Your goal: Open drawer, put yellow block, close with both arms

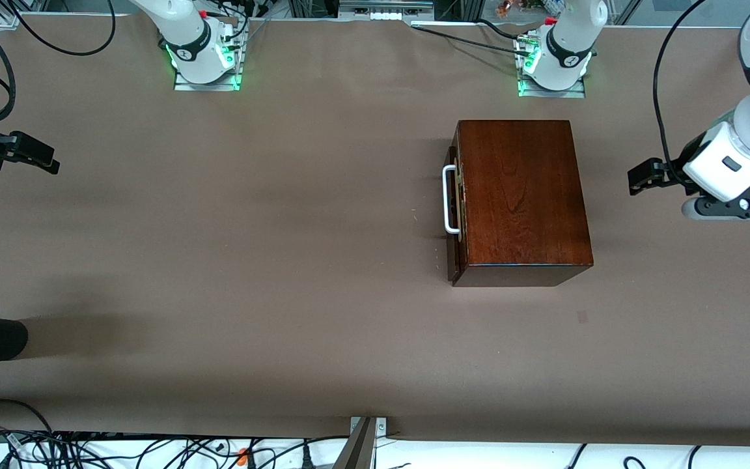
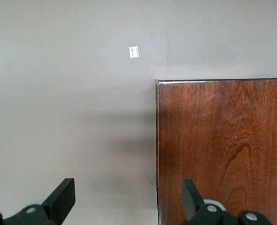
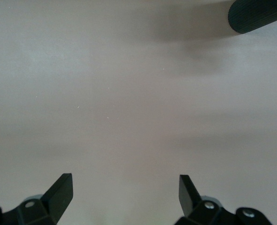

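Handle (image 1: 451, 198) of the drawer (image 1: 454, 215) faces my right arm's end of the table, long axis running toward the camera, well apart from my spread, empty right gripper (image 3: 125, 190); my left gripper (image 2: 129, 197), also spread, hangs over the box's edge.

light: even, overhead, moderately bright
shadows: soft, on table (image 1: 219, 260) beside box (image 1: 518, 195)
glare: faint sheen on box top
focus: sharp

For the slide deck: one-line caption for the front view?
Closed dark mahogany wooden box with white U-shaped handle on brown table; both open grippers wait aside.
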### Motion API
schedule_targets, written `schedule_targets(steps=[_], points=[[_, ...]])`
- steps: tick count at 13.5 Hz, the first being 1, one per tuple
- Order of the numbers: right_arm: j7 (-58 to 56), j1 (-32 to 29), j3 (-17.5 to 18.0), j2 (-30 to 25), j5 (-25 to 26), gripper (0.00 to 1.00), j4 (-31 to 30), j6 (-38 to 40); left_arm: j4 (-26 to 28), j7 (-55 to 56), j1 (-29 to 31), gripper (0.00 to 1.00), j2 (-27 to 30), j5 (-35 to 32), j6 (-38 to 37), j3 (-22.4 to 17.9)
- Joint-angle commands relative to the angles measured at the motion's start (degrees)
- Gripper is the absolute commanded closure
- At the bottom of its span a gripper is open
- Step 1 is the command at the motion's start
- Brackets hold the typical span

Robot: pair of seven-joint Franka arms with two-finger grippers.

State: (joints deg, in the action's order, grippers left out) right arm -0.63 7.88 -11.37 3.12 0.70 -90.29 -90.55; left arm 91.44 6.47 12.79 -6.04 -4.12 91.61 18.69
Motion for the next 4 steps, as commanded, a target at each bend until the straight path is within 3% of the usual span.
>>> schedule_targets(steps=[1,4], points=[[0.19,-0.41,0.2,-0.49,-0.87,0.0,0.37,0.28,2.51,-0.59,1.01,0.0,2.61,2.09,1.55,0.21],[0.19,-0.41,0.2,-0.49,-0.87,0.0,0.37,0.2,2.16,-0.67,1.1,0.0,2.26,2.54,1.73,-0.14]])
